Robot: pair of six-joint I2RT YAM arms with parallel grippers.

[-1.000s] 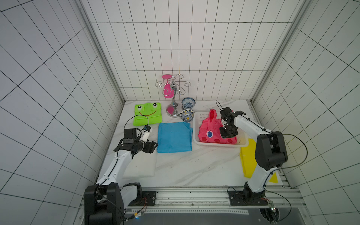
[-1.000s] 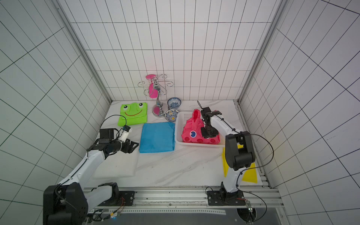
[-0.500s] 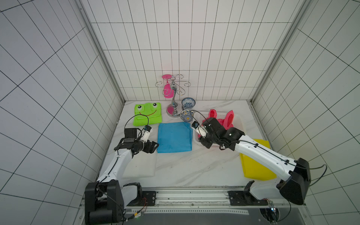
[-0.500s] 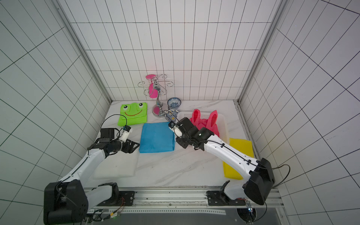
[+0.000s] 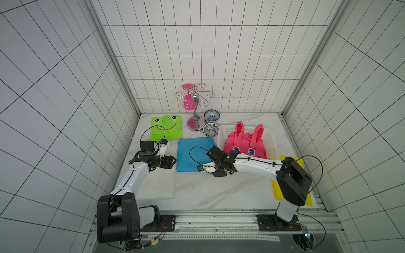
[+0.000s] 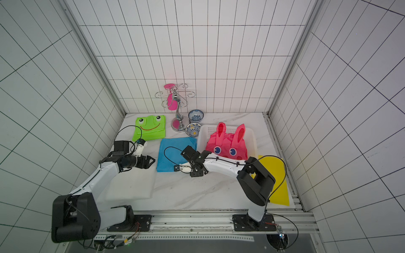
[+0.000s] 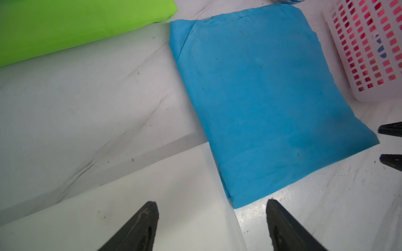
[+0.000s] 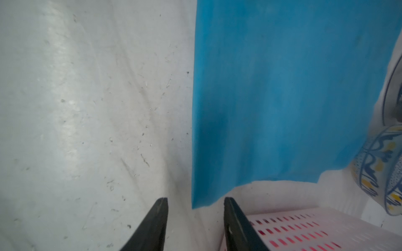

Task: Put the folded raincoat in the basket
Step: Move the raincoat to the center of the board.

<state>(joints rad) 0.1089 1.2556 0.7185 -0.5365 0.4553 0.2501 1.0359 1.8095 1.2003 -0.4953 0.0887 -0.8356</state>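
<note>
A blue folded raincoat lies flat on the marble table, left of the white perforated basket. A pink bunny raincoat fills the basket. My right gripper is open at the blue raincoat's near right corner, holding nothing. My left gripper is open by the blue raincoat's near left corner, over a white folded sheet. The right gripper's fingertips show in the left wrist view.
A green frog raincoat lies at the far left. A yellow folded raincoat lies under the right arm. Two patterned bowls and a metal hook stand are behind the blue raincoat, close to the basket.
My right gripper left the basket and the pink raincoat, swung left and toward the front to the blue raincoat's near right corner, and opened wider. The left arm moved only slightly.
</note>
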